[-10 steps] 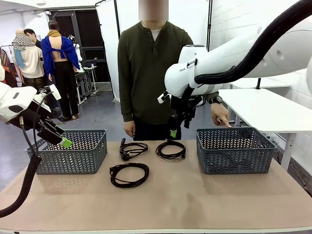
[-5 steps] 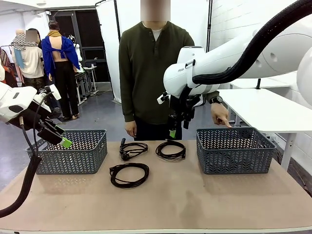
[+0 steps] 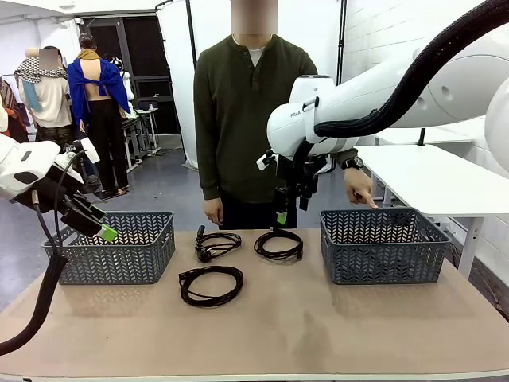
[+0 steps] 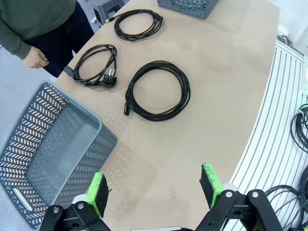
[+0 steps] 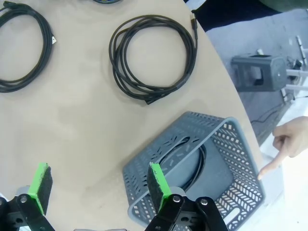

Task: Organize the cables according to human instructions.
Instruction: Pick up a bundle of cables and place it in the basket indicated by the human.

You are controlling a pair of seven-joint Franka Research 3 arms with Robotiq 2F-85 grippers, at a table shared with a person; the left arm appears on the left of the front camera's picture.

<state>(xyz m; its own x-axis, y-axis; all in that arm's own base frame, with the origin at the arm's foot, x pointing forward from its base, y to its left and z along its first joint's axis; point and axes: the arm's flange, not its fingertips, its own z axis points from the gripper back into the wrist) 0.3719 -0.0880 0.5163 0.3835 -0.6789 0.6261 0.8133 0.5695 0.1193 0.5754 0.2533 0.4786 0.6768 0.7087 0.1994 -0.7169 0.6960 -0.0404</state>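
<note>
Three black coiled cables lie on the table between two baskets: one at the back left [image 3: 216, 244], one at the back middle [image 3: 279, 244], one nearer me [image 3: 211, 286]. My right gripper [image 3: 282, 216] hangs open high above the table, nearer me than the back middle cable [image 5: 153, 57]. A further cable [image 5: 197, 166] lies inside the right basket [image 3: 384, 244]. The person's hand [image 3: 359, 189] points a finger [image 5: 276, 149] down at that basket's far rim. At the left, my left gripper [image 3: 97, 225] stands open high above the table, on the near side of the left basket [image 3: 119, 248]. All three table cables [image 4: 158, 90] show beyond it.
The grey lattice baskets stand at the table's left and right, and the left basket [image 4: 53, 144] holds nothing. The person stands at the far edge, the other hand hanging by the table. A white table [image 3: 445, 179] stands behind on the right.
My right arm has barely moved. The left arm, the cables and the pointing hand have stayed put.
</note>
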